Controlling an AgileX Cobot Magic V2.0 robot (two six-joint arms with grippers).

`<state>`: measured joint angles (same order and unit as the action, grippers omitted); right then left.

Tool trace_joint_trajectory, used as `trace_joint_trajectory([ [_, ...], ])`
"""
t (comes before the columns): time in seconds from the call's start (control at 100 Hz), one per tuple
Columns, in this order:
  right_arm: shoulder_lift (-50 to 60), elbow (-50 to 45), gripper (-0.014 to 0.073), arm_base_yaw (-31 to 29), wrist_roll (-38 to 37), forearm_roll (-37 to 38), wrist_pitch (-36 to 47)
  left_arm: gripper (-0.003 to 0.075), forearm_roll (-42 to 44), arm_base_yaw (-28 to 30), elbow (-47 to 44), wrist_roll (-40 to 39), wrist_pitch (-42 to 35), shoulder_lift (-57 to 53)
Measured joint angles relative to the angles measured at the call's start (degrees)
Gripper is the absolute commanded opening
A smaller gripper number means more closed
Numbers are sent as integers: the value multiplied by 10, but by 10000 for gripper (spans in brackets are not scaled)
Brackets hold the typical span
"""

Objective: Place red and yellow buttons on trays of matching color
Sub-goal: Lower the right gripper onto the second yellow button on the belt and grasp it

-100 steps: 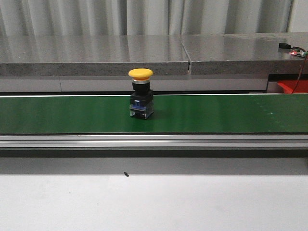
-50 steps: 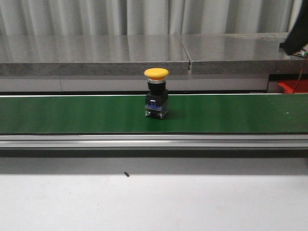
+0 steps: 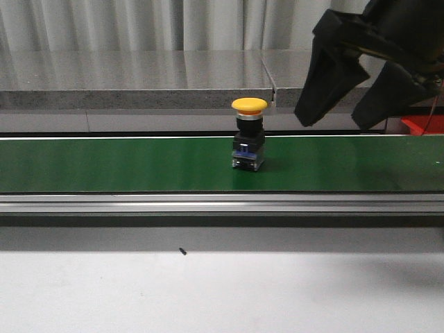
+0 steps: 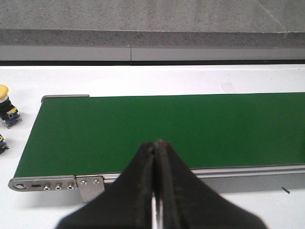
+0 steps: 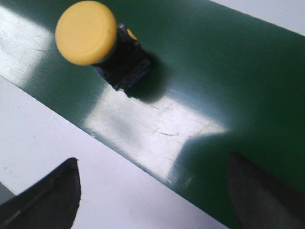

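— Counted on green belt (image 3: pixel 125 165): one yellow button (image 3: pixel 249 134), upright, mid-belt. Two more buttons (image 4: pixel 6 112) off belt's end (left wrist view).

— Right gripper (image 3: pixel 345 121) spread wide, above and beside it, empty. Left gripper (image 4: pixel 156 191) pressed closed, empty.

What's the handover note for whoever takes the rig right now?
Right gripper: open, empty, in the air above the green conveyor belt, to the right of the yellow mushroom-head push button.
Left gripper: shut, empty, near the belt's end.
The button stands upright on the belt. Another yellow-capped button sits on the white surface past the belt's end.
Done: nothing visibly placed; no yellow tray in view.
Left: grasp the button, put it on the yellow tray.
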<state>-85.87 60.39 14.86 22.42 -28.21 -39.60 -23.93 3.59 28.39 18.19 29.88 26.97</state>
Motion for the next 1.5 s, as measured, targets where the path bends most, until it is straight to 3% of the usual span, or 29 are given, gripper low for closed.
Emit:
trace_joint_trajectory([
  [0.69,-115,120,610,34,0,0,23,-20,0,0,0,0,0,0],
  [0.76,-128,128,564,34,0,1,23,-20,0,0,0,0,0,0],
  [0.93,-142,135,283,34,0,1,21,-20,0,0,0,0,0,0],
  [1.0,-142,137,219,34,0,3,17,-20,0,0,0,0,0,0],
  [1.28,-131,159,214,27,-21,27,-49,-20,0,0,0,0,0,0],
  [1.5,-64,162,214,-49,-71,81,-86,-20,0,0,0,0,0,0],
])
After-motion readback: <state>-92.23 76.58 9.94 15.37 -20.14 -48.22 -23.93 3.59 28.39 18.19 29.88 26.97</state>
